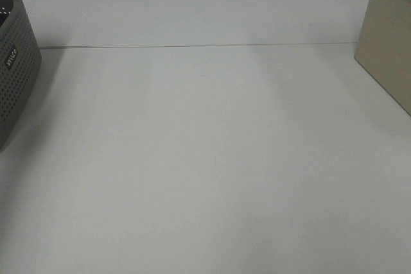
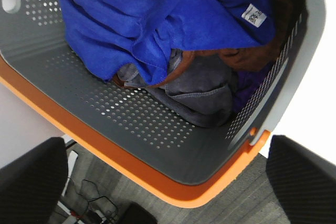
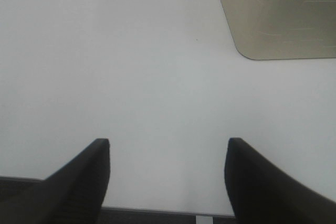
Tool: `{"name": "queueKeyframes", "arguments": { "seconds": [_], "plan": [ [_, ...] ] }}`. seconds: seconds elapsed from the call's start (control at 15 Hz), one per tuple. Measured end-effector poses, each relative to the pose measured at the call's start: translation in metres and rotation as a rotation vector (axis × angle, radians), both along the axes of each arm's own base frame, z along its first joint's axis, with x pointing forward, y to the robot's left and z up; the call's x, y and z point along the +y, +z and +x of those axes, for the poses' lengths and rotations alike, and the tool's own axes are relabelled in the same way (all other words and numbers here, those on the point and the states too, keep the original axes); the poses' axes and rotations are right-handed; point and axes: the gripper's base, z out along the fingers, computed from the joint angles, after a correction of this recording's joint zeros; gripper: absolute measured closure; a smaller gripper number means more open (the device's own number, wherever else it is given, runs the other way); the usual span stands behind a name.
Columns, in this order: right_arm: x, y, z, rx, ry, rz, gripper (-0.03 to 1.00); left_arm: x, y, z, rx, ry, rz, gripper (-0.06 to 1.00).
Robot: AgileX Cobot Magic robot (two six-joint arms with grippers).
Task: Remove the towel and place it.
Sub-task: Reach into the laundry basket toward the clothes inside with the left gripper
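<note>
In the left wrist view the deep blue towel (image 2: 157,14) lies bunched in the grey basket (image 2: 126,124), its small white tag (image 2: 253,15) at one corner. It rests on top of a grey cloth (image 2: 202,90) and a brown one (image 2: 247,56). My left gripper (image 2: 168,182) hovers above the basket's orange rim (image 2: 157,174), open and apart from the towel. My right gripper (image 3: 168,177) is open over bare white table with nothing between its fingers. The exterior high view shows neither gripper; there the basket (image 1: 13,75) stands at the left edge with its contents hidden.
A beige box (image 1: 388,43) stands at the table's right side, also seen as the beige box (image 3: 278,14) in the right wrist view. The white table (image 1: 205,158) spans the middle. Floor and cables (image 2: 89,200) show below the basket.
</note>
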Motion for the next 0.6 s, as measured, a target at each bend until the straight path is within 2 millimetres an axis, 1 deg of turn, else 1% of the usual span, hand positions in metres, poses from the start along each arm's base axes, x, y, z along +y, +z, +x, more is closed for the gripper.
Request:
{"name": "queueKeyframes", "arguments": {
  "seconds": [0.07, 0.13, 0.2, 0.4, 0.53, 0.6],
  "plan": [
    [0.000, 0.000, 0.000, 0.000, 0.000, 0.000, 0.34, 0.012, -0.014, 0.011, 0.033, 0.016, -0.014, -0.02],
    [0.000, 0.000, 0.000, 0.000, 0.000, 0.000, 0.34, 0.017, -0.022, 0.017, 0.050, 0.019, -0.022, -0.02],
    [0.000, 0.000, 0.000, 0.000, 0.000, 0.000, 0.34, 0.024, -0.038, 0.029, 0.078, 0.011, -0.031, -0.02],
    [0.000, 0.000, 0.000, 0.000, 0.000, 0.000, 0.34, 0.036, -0.087, 0.074, 0.076, -0.044, -0.022, -0.02],
    [0.000, 0.000, 0.000, 0.000, 0.000, 0.000, 0.34, 0.042, -0.114, 0.097, 0.077, -0.066, -0.016, -0.02],
    [0.000, 0.000, 0.000, 0.000, 0.000, 0.000, 0.34, 0.045, -0.139, 0.113, 0.116, -0.091, -0.019, -0.02]
  ]
}}
